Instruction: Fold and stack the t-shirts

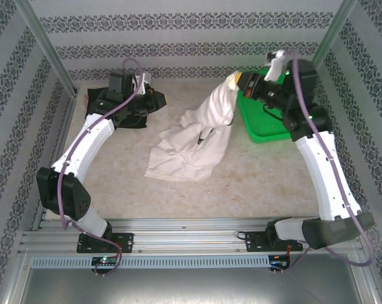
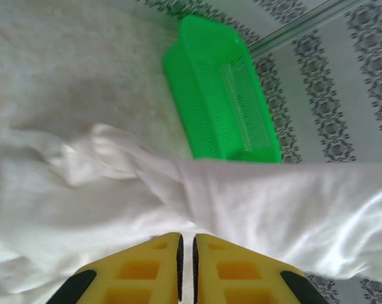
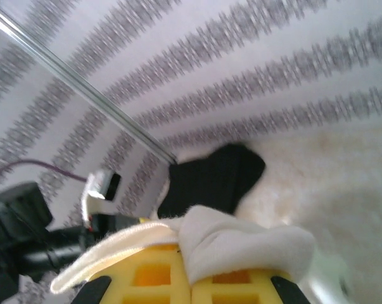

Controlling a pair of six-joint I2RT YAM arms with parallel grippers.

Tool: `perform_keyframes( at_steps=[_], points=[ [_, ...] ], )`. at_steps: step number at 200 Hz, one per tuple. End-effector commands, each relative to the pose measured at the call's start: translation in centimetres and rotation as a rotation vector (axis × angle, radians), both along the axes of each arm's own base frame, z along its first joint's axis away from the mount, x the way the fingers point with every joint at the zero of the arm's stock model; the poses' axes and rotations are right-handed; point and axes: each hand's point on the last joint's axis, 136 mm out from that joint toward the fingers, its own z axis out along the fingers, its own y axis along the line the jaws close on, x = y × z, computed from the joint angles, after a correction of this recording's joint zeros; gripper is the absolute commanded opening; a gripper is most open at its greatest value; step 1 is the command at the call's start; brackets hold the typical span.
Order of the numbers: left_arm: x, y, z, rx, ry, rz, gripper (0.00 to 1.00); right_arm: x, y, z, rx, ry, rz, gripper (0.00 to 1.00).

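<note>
The cream-white t-shirt point(image 1: 187, 149) lies crumpled mid-table, and one end is pulled up toward the back right. My right gripper point(image 1: 241, 82) is shut on that raised end. In the right wrist view the cloth point(image 3: 241, 244) drapes over the yellow fingers point(image 3: 146, 275) of the right gripper point(image 3: 191, 250). The black t-shirt point(image 1: 124, 107) is bunched at the back left corner and appears again in the right wrist view point(image 3: 210, 180). My left gripper point(image 1: 137, 82) hovers to the right of it. In the left wrist view the left gripper point(image 2: 186, 239) is shut with nothing between its fingers, and the white t-shirt point(image 2: 273, 202) stretches beyond it.
A bright green mesh basket point(image 1: 267, 123) point(image 2: 222, 95) sits at the back right, under the right arm. Patterned walls close in the back and both sides. Metal frame posts point(image 1: 45, 44) stand at the back corners. Bare tabletop point(image 1: 241, 183) shows in front of the white shirt.
</note>
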Motion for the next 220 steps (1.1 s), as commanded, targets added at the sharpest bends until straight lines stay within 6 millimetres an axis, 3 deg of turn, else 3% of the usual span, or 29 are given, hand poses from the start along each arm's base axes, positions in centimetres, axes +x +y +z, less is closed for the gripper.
perform_keyframes(
  at_steps=[1, 19, 23, 34, 50, 83, 128, 161, 220],
  points=[
    [-0.5, 0.1, 7.3, -0.088, -0.156, 0.0, 0.12, -1.4, 0.4, 6.1, 0.069, -0.129, 0.084, 0.0],
    [-1.1, -0.9, 10.1, -0.12, -0.213, -0.056, 0.17, -1.7, 1.3, 8.9, 0.11, -0.164, 0.156, 0.0],
    [-1.4, -1.3, 10.7, -0.126, -0.23, -0.081, 0.24, -1.8, 1.5, 9.4, 0.116, -0.168, 0.171, 0.0],
    [-2.1, -2.5, 11.5, -0.121, -0.263, -0.125, 0.55, -1.8, 2.2, 9.9, 0.119, -0.157, 0.202, 0.0],
    [-3.0, -4.0, 12.0, -0.1, -0.311, -0.172, 0.77, -1.8, 3.2, 9.7, 0.124, -0.128, 0.248, 0.0],
    [-4.5, -5.8, 12.8, -0.085, -0.412, -0.238, 0.99, -2.0, 5.9, 6.8, 0.121, -0.013, 0.372, 0.0],
    [-5.7, -6.4, 12.8, -0.057, -0.528, -0.291, 1.0, -3.4, 8.1, 4.9, 0.129, 0.071, 0.484, 0.0],
    [-7.5, -7.0, 10.8, 0.008, -0.608, -0.368, 1.0, -3.4, 8.4, 4.1, 0.148, 0.121, 0.507, 0.0],
    [-9.5, -5.0, 5.9, 0.268, -0.643, -0.358, 1.0, -1.9, 9.3, 2.4, 0.166, 0.206, 0.524, 0.0]
  ],
)
